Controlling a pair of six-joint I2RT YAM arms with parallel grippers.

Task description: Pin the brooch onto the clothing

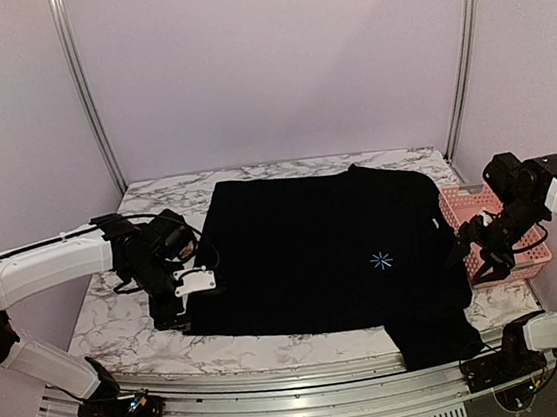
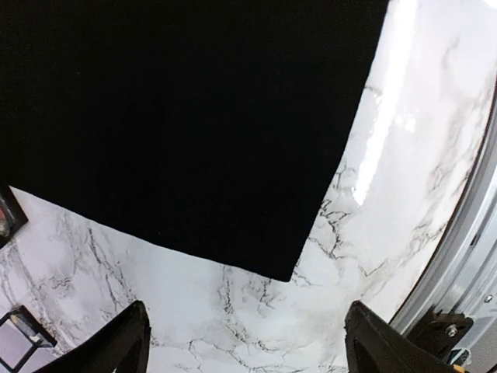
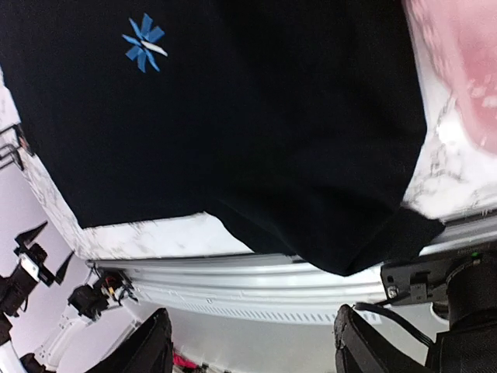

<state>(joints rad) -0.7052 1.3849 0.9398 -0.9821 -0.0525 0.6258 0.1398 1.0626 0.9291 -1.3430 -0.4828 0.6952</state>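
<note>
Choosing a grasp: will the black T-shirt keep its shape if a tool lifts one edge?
Probably floppy: the black short-sleeved T-shirt lies flat and its sleeve droops off the marble table, so a lifted edge would likely sag. Pushed, it may bunch or slide, since the tabletop looks glossy.

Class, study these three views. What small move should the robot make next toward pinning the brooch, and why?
Probably swing the left gripper over the small black box at the left of the table to look for the brooch. It and the right gripper are open and empty, the T-shirt is already spread out, and a reddish piece, likely the brooch, shows in part in that box in the left wrist view; the basket's inside is not clearly seen.
</note>
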